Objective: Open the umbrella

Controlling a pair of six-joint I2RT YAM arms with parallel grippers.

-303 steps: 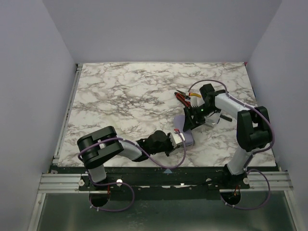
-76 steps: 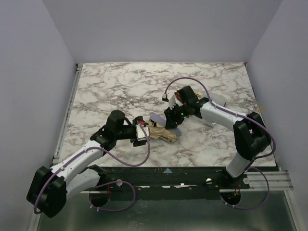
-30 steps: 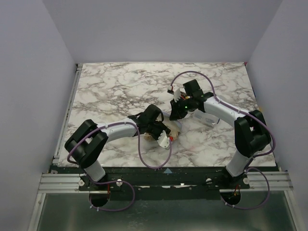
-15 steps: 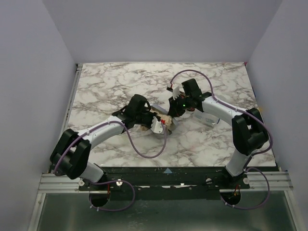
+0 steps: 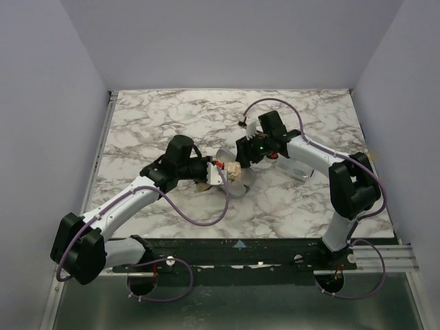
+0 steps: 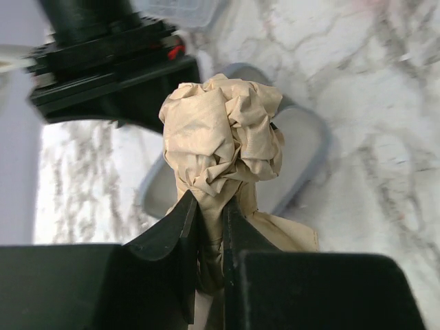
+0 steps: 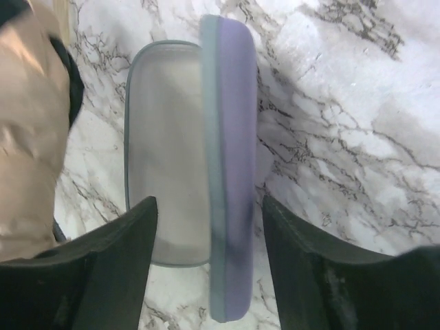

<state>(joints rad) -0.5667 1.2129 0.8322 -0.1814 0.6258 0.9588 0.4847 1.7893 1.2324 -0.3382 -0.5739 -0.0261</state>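
The umbrella (image 6: 221, 134) is a crumpled, folded peach-tan bundle. My left gripper (image 6: 211, 223) is shut on its lower fabric and holds it above the open lavender case (image 6: 306, 148). From above, the umbrella (image 5: 234, 169) sits at mid-table just right of my left gripper (image 5: 220, 167). My right gripper (image 7: 210, 227) is open, its fingers either side of the case's upright lavender lid (image 7: 237, 172) without touching it. The case's grey inside (image 7: 165, 158) is bare. The umbrella's fabric (image 7: 27, 137) shows at the left edge. From above, my right gripper (image 5: 245, 155) hangs just behind the case (image 5: 237, 187).
A clear plastic box (image 5: 300, 169) lies on the marble table (image 5: 158, 124) under the right forearm. The two grippers are close together at mid-table. White walls close in the table on the left, back and right.
My right gripper has opened and let go of the case lid. My left gripper has shut on the umbrella's fabric and swung it back and to the left.
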